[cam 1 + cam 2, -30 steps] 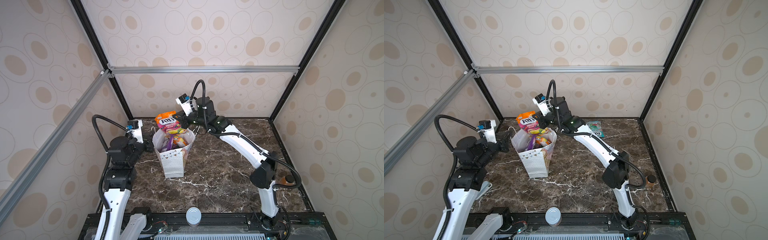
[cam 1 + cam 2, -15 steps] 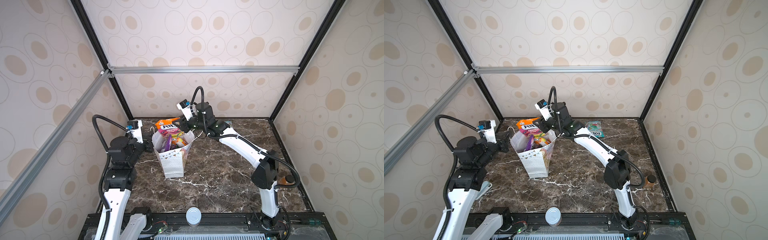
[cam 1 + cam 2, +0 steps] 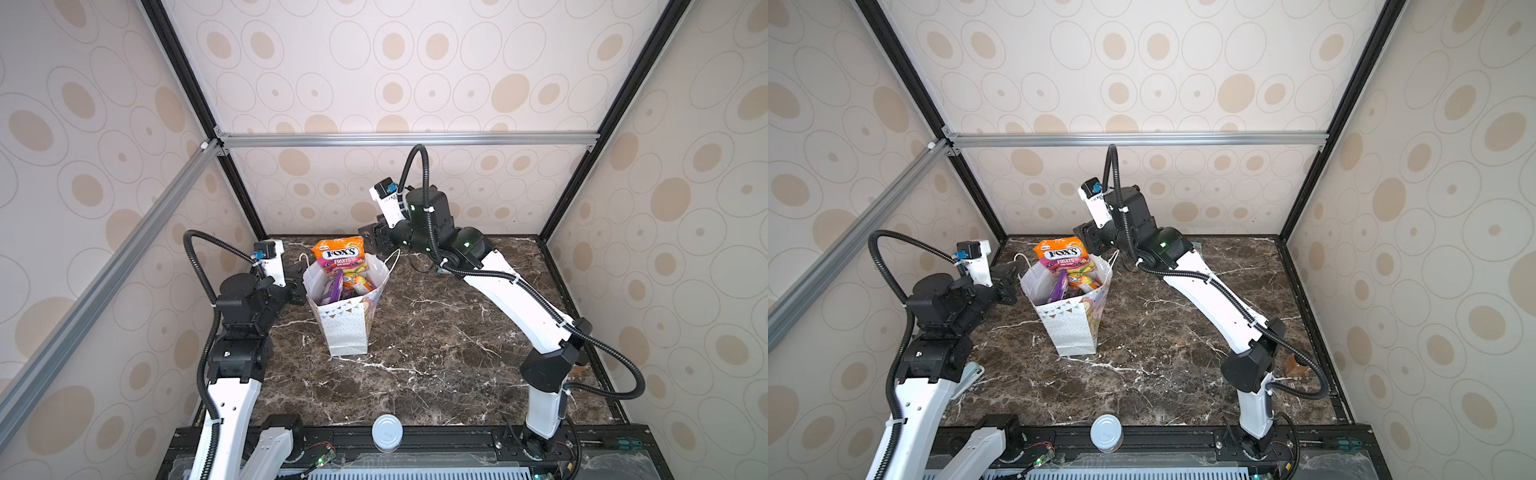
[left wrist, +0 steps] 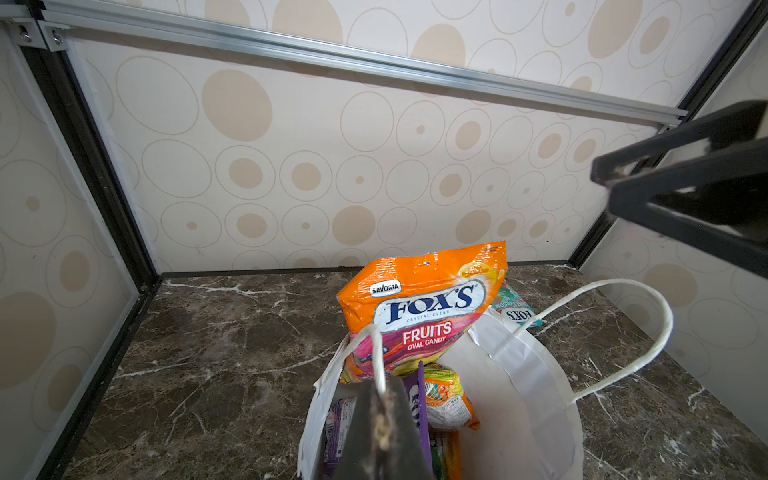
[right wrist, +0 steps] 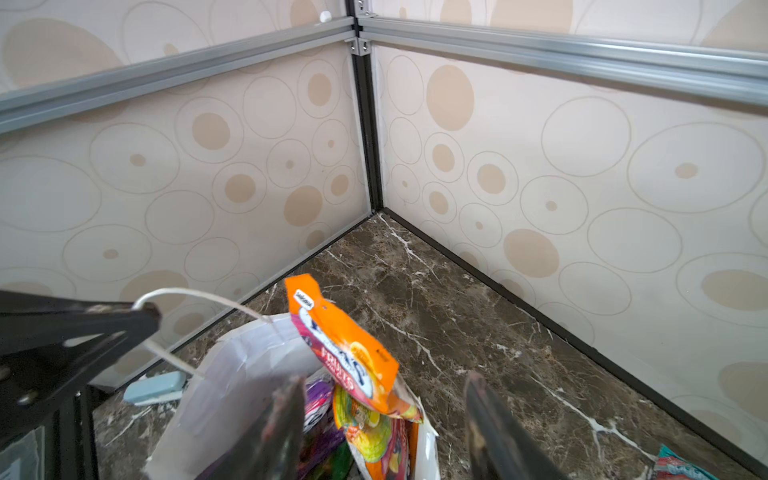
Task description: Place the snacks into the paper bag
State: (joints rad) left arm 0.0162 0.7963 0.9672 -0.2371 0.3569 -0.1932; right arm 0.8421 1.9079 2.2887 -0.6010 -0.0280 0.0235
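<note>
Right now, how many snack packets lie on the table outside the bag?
1: the teal packet, flat on the table behind the paper bag. Others may be hidden by the arms.

White arms (image 3: 519, 307), black ribbed cables (image 3: 202, 365)

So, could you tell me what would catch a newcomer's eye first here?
A glossy orange FOX'S candy packet pokes up out of the tall white paper bag standing left of centre. The right hand hangs open just beside it, while the left hand pinches the bag's white cord handle.

White dotted bag (image 3: 349, 328), bunting print — orange packet (image 3: 338, 254) — brown marbled table (image 3: 436, 345).
</note>
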